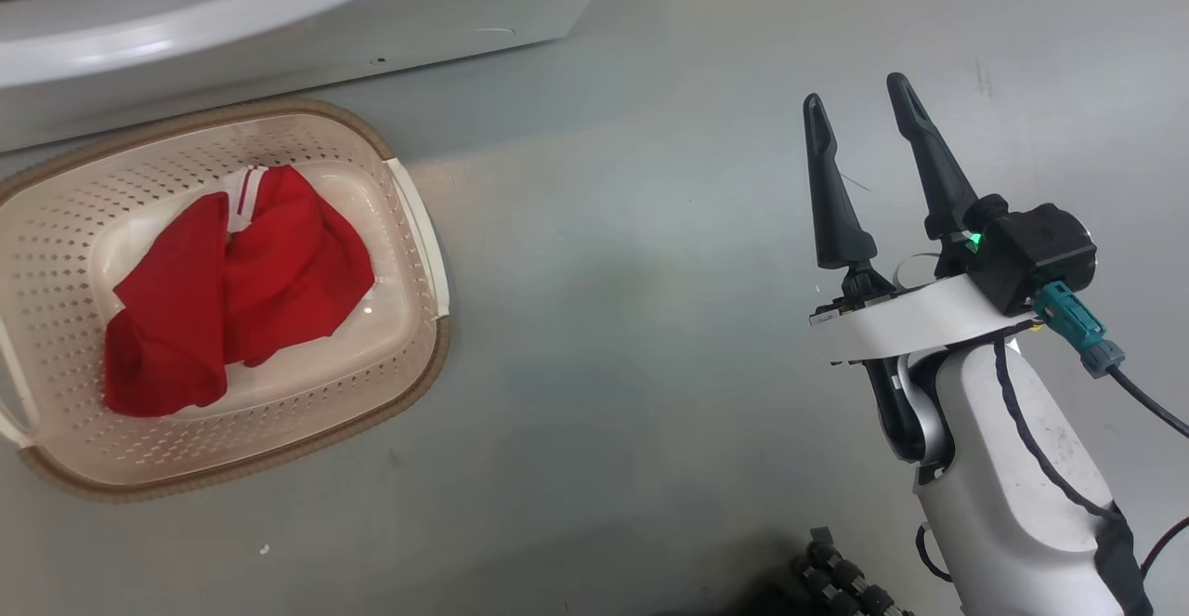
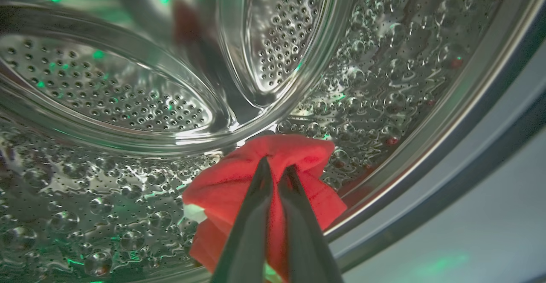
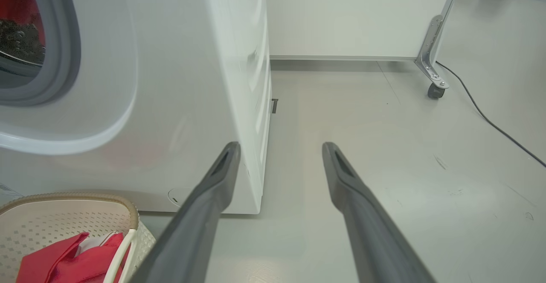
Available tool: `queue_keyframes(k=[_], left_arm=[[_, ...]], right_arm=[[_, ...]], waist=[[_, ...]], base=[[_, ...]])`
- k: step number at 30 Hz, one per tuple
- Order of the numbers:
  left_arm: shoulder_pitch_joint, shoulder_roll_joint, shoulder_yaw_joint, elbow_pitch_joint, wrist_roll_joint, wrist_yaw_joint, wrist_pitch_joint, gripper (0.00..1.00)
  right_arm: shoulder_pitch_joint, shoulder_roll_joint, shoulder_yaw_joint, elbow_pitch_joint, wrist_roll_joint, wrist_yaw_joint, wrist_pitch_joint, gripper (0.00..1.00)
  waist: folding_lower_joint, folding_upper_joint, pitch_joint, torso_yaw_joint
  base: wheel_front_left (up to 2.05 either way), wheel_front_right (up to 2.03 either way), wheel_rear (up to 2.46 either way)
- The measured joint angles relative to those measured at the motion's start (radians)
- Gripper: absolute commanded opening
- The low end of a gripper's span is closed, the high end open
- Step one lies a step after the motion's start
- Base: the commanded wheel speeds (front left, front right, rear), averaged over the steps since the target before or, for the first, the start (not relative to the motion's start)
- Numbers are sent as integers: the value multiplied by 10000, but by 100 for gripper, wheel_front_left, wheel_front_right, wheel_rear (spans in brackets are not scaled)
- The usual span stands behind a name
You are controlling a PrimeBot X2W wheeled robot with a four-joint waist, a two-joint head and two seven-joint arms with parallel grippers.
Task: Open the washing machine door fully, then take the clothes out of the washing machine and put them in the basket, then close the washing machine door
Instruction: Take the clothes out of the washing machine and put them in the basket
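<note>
Presently, one bright red soft fabric garment lies low on the wall of the perforated steel drum, near its mouth, with a fleck of white trim at one edge. The left claw is pressed together on a raised fold of it, red cloth showing on either side of both dark fingers. The pinch appears to sit on the upper ridge of the fabric, not deep in its bulk.

Outward of the drum, a grey rubber ring frames the opening of the big white front-loading washing machine. A second red garment with white stripes lies crumpled in the small cream perforated plastic basket, which stands on the grey floor just beside the machine's front. The right claw hangs over bare floor, well apart from the basket, fingers spread wide and holding nothing.

Assessment: the unloading step is in hand; the grip is made and the lift has begun. The next move calls for drawing the garment out over the ring without snagging, carrying it above the basket and releasing it there. A shallow pinch may slip on the way. Whether more clothes lie deeper in the drum cannot be told. Closing the washing machine door follows.
</note>
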Motion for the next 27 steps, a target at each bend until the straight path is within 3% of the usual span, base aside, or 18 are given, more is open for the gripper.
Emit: queue_keyframes(k=[10, 27], left_arm=[[1866, -849, 157, -571, -54, 489, -2314, 0], [4707, -1939, 199, -1687, -255, 1147, -5158, 0]], right_arm=[[266, -247, -334, 226, -376, 15, 0, 100], [1319, -422, -621, 535, -499, 102, 0, 100]], waist=[[0, 0, -765, 665], [-1, 0, -2421, 1691]], base=[[0, 0, 0], [0, 0, 0]])
